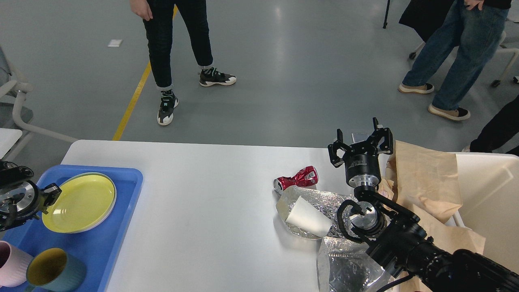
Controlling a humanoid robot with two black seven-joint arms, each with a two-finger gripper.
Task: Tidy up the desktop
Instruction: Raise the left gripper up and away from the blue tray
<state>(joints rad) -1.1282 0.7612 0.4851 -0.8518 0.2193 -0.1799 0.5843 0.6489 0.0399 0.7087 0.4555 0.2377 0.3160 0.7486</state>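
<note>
The white desktop point(202, 194) fills the middle of the head view. A yellow plate point(81, 200) lies flat in a pale green plate, which stands on the blue tray point(125, 202) at the left. My left gripper point(48, 194) is at the yellow plate's left rim; its fingers are mostly hidden, so its state is unclear. My right gripper point(361, 142) is open and empty, raised over the table's far right edge. A crushed red can point(296, 178) lies left of it. A crumpled foil bag point(320, 200) with a white paper cup point(306, 217) in it lies below the can.
A pink cup point(10, 263) and a teal cup point(54, 269) stand on the tray's near end. A second foil bag point(348, 267) lies at the front right. Brown paper point(421, 182) drapes over a cream-white bin point(490, 190) at the right. People stand beyond the table.
</note>
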